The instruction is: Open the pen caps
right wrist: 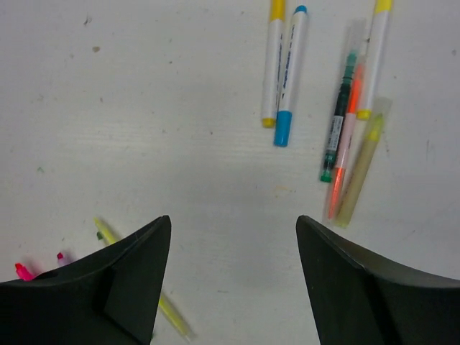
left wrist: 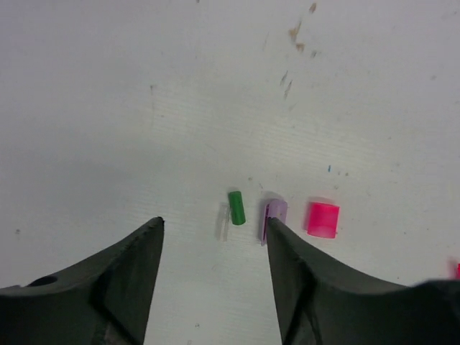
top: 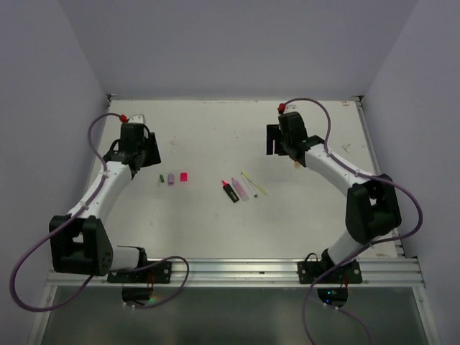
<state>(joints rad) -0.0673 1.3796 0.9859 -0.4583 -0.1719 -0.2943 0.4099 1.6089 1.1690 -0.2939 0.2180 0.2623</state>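
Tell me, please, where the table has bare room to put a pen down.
Free: far table beyond the caps and pens; near strip before the rail. Crowded: around those, and more pens ahead of the right tool.

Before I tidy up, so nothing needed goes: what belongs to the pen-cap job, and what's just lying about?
Belongs: green cap, lilac cap, pink cap, clear cap, blue-capped pen, green-tipped pen, black-and-pink highlighter, thin yellow pen.
Lying about: brown smudges, blue ink speck, aluminium rail.
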